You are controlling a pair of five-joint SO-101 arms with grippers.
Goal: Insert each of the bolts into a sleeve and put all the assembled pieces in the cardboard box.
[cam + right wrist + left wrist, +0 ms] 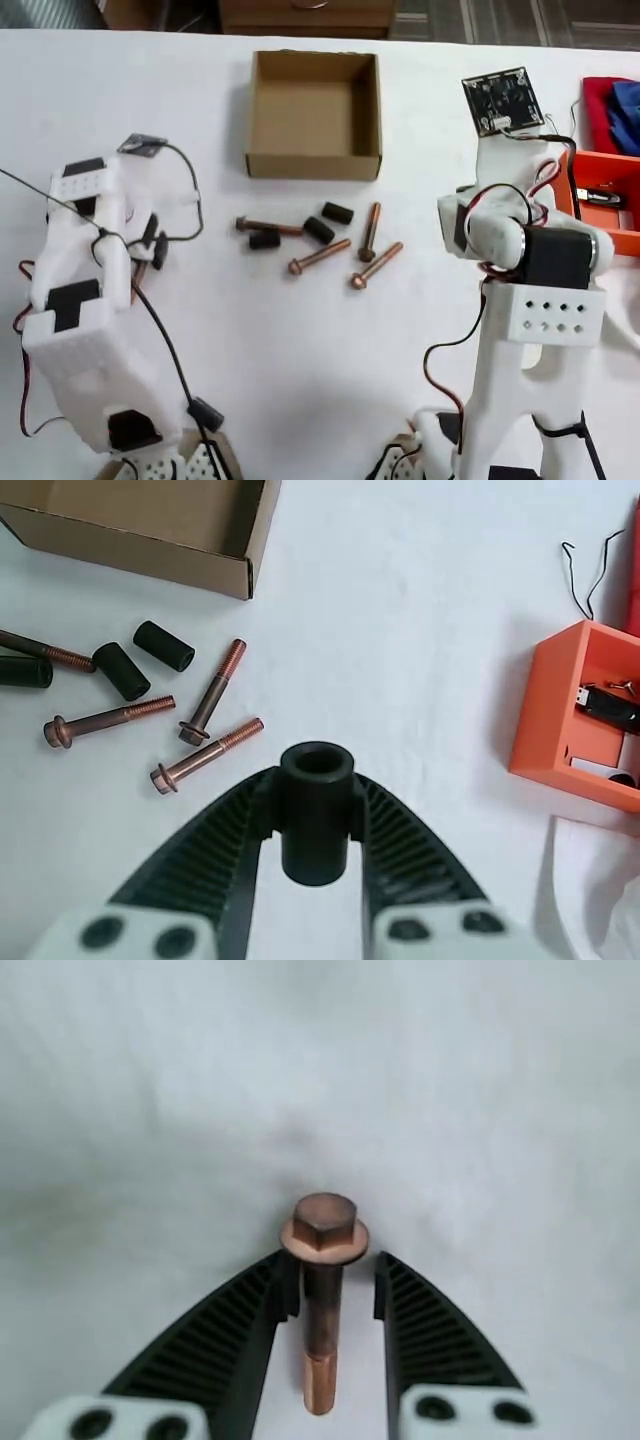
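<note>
The copper-coloured bolt [320, 1305] lies lengthwise along the left gripper [330, 1282], hex head outermost, at 9 o'clock on the desk [150, 1080]. That gripper, barely spread, straddles the bolt's shank. At 3 o'clock the right gripper [314, 798] clamps a black sleeve [316, 830] standing upright, its bore mouth showing.
</note>
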